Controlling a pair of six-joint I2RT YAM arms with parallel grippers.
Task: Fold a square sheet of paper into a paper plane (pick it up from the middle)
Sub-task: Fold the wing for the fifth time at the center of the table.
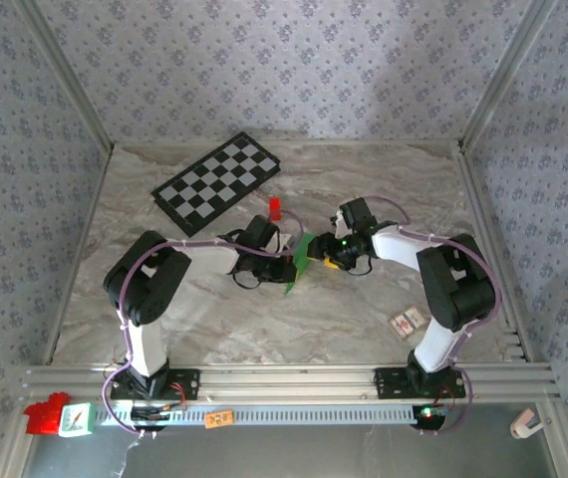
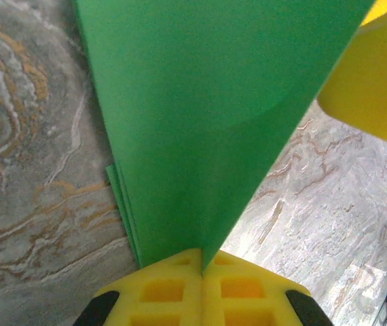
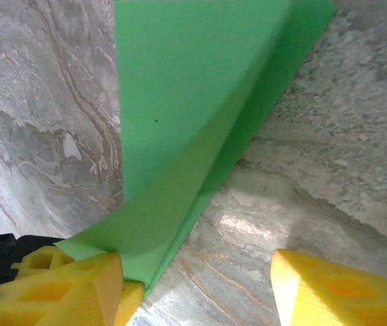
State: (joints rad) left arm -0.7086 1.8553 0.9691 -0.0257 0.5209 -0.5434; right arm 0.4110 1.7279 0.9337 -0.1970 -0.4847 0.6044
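From above, we see the paper (image 1: 301,261), green and folded, near the middle of the counter (image 1: 264,329); at the left wrist, the left claw (image 2: 201,265) is clamped tight on the paper's narrow end. At the right wrist, the right claw (image 3: 197,268) stands partly open, holding nothing; one finger touches the paper's folded edge, the other is clear of it.
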